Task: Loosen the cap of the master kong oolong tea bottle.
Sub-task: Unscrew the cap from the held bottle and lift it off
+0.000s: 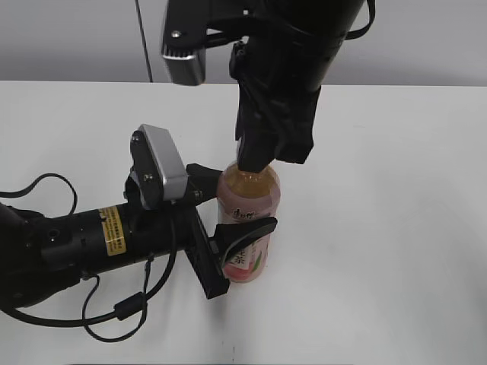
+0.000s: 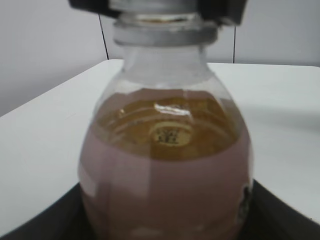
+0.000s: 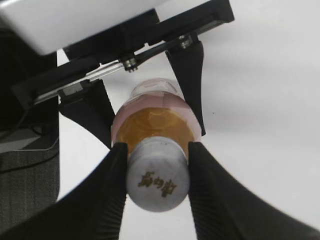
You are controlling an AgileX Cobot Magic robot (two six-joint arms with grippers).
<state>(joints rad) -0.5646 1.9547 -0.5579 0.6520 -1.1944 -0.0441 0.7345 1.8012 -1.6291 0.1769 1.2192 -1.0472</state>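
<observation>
The master kong oolong tea bottle (image 1: 255,199) stands upright on the white table, amber tea inside, pink label below. My left gripper (image 1: 228,220) is shut on its body from the left; the bottle fills the left wrist view (image 2: 165,165). My right gripper (image 1: 255,161) comes down from above and is shut on the cap, which it hides in the exterior view. In the right wrist view the white cap (image 3: 157,177) with its dark logo sits clamped between the right gripper's (image 3: 156,170) two black fingers, with the bottle (image 3: 152,125) below it.
The white table (image 1: 396,228) stretches around the bottle. The left arm's body and black cables (image 1: 99,304) lie at the front left. A grey wall and a dark cord (image 1: 143,38) are at the back.
</observation>
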